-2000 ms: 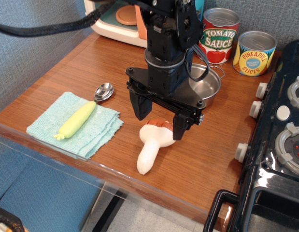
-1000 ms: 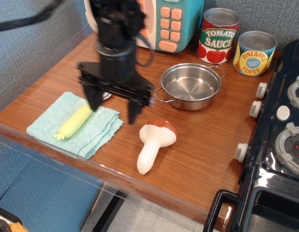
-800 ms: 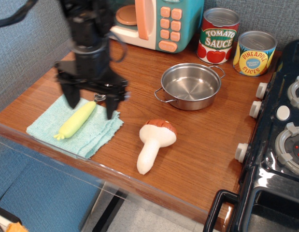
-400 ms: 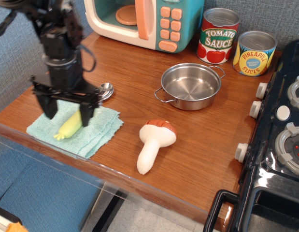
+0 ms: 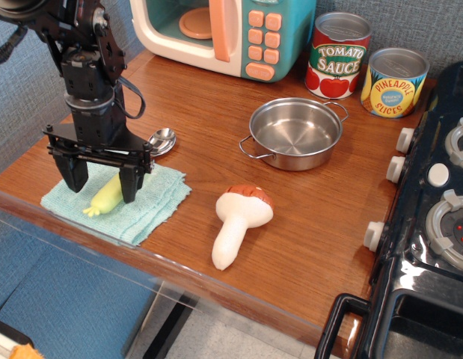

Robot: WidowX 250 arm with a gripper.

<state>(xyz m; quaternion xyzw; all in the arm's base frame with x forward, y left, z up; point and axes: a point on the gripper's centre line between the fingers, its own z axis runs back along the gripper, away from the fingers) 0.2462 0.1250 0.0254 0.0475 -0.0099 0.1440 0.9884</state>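
Over at the left edge of the wooden counter (image 5: pixel 179 97), the black robot gripper (image 5: pixel 102 182) hangs with its two fingers spread wide, one on each side of the spoon's yellow plastic handle (image 5: pixel 109 194). The jaws hold nothing; whether the fingertips (image 5: pixel 129 187) touch the cloth beneath I cannot tell. The spoon lies slanted across a folded pale-green cloth (image 5: pixel 141 206), its handle end pointing to about 7 o'clock and its shiny metal bowl (image 5: pixel 161 140) poking off the cloth at 1 o'clock, partly behind the gripper. So the handle is bracketed but not gripped, and it lies flat on the cloth.

At 3 o'clock from the cloth, well apart, a toy mushroom with a white stalk and brown cap (image 5: pixel 238 222) lies on its side, stalk toward the counter's near edge. At 1 o'clock from the mushroom sits an empty steel pot with two small handles (image 5: pixel 295 133). Behind, at 12 o'clock, stands a teal and cream toy microwave with orange buttons (image 5: pixel 238 34), then a red tomato sauce can (image 5: pixel 337 54) and a yellow pineapple slices can (image 5: pixel 394 81). A black toy stove (image 5: pixel 433 247) fills the far right.
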